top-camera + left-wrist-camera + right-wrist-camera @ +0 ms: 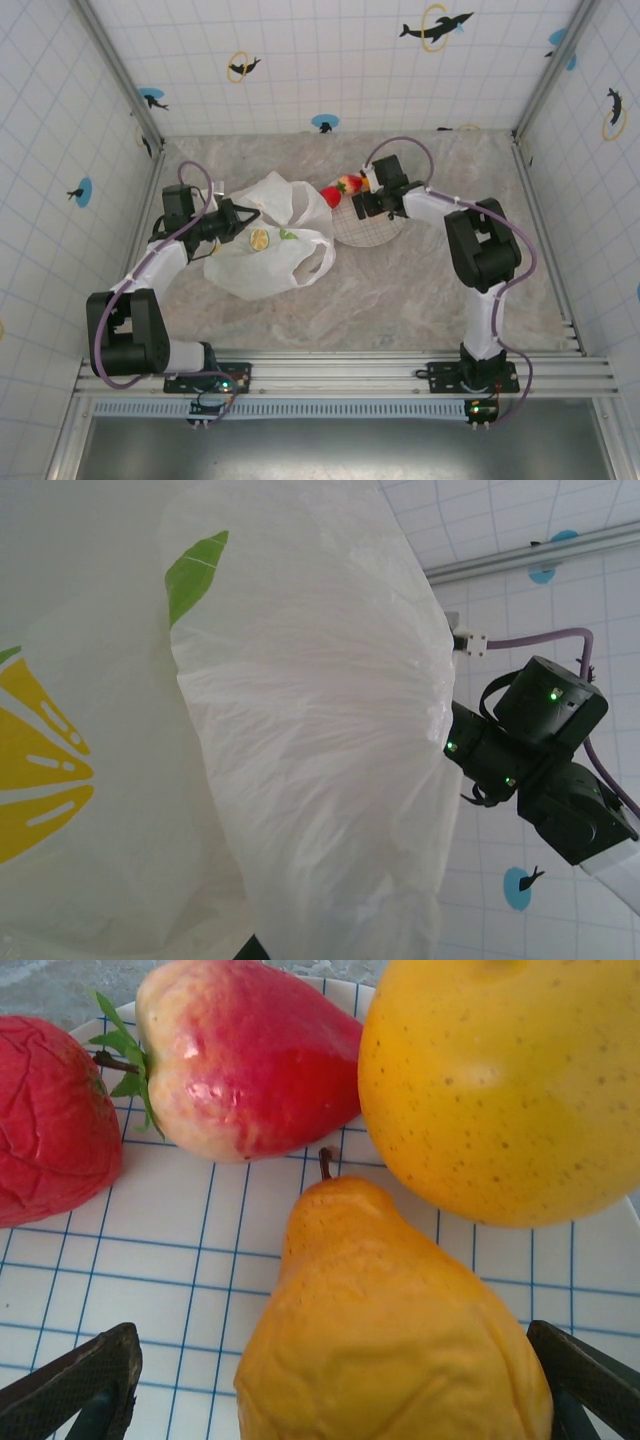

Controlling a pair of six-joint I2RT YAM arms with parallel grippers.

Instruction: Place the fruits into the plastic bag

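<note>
Looked down from overhead on the plastic bag (265, 245), crumpled on the marble table (400, 290) just left of the checked plate (385, 232), with the left gripper (238, 220) at the bag's left edge and the right gripper (362, 207) low over the plate. Could not tell the left jaws' state from there, nor from the left wrist. Met, at the left wrist, white translucent crinkled film up close, printed with a yellow lemon slice (40, 780) and a green leaf (195, 570). Found, at the right wrist, fingers (80, 1385) spread wide either side of a yellow pear (390, 1330), clasping nothing, beside a strawberry (240, 1060), a wrinkled red fruit (50, 1120) and a round orange fruit (510, 1080), all on the plate.
</note>
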